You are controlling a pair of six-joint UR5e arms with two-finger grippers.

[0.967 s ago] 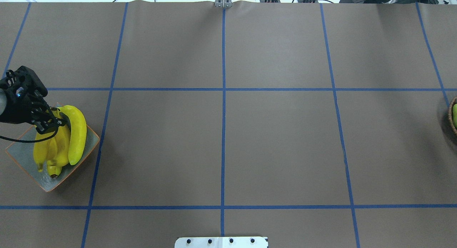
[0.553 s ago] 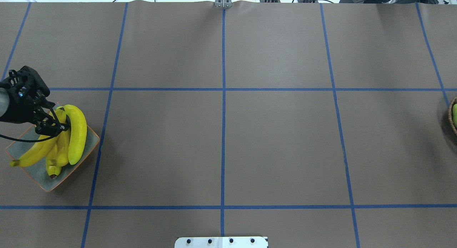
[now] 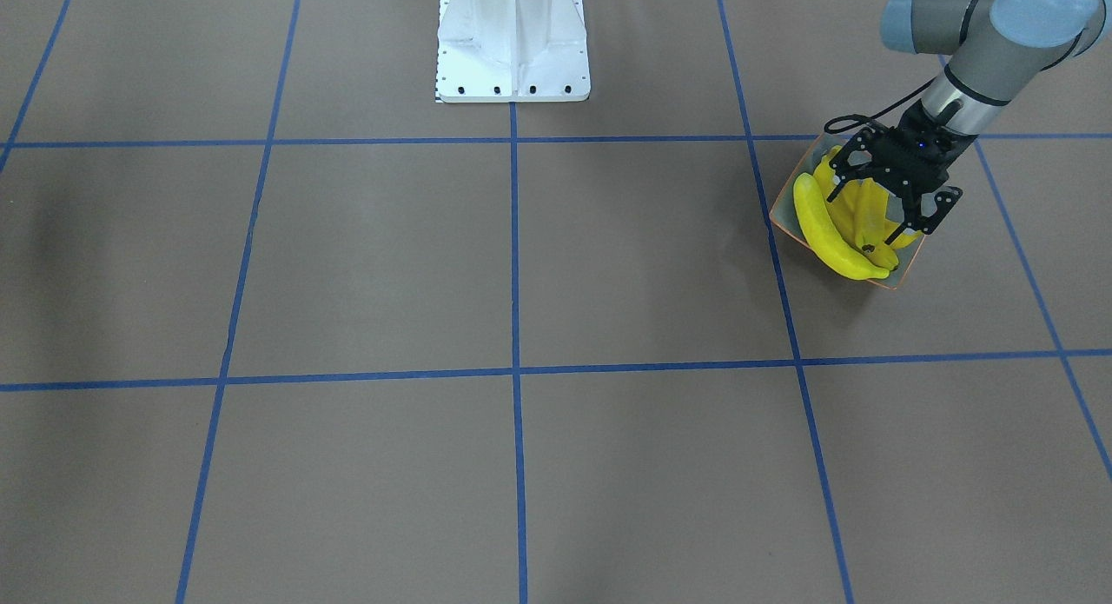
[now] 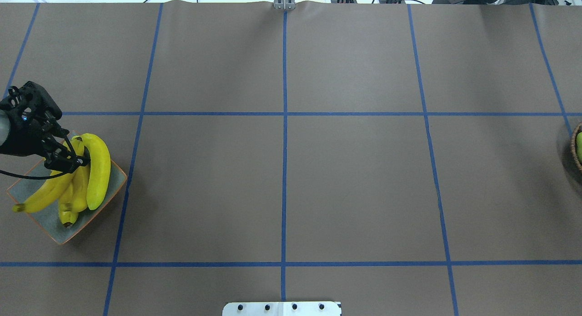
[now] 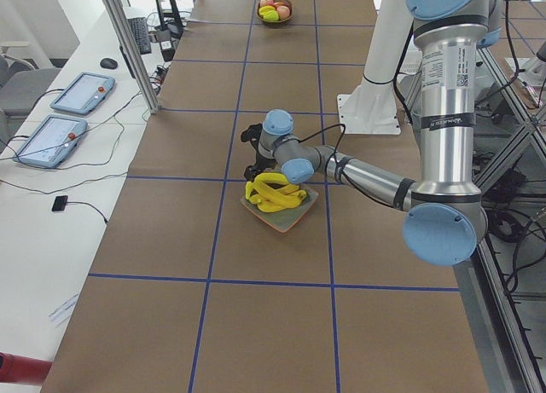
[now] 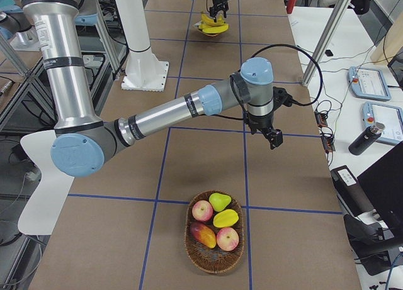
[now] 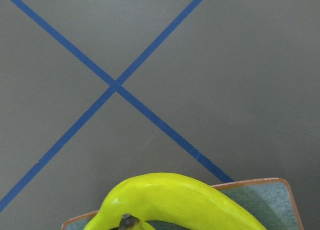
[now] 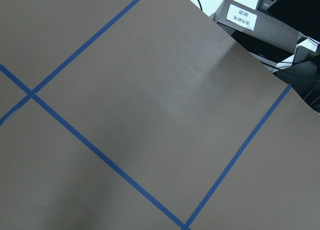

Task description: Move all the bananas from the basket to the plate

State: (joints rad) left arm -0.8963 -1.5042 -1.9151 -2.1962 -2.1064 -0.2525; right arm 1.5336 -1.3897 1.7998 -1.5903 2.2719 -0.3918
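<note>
bananas (image 4: 86, 179) piled on plate (image 4: 116, 176) | left gripper (image 4: 68, 161) spread wide over plate | right gripper (image 6: 274, 138) well apart from plate, spread wide too

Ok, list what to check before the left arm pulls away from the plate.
1. Left pincer open, gripping nothing: ok.
2. Four bananas on the plate: ok.
3. Every banana fully inside the plate: not ok, one tip pokes past the rim.
4. Basket free of bananas: ok, only other fruit shows.
5. Right pincer open: ok.
</note>
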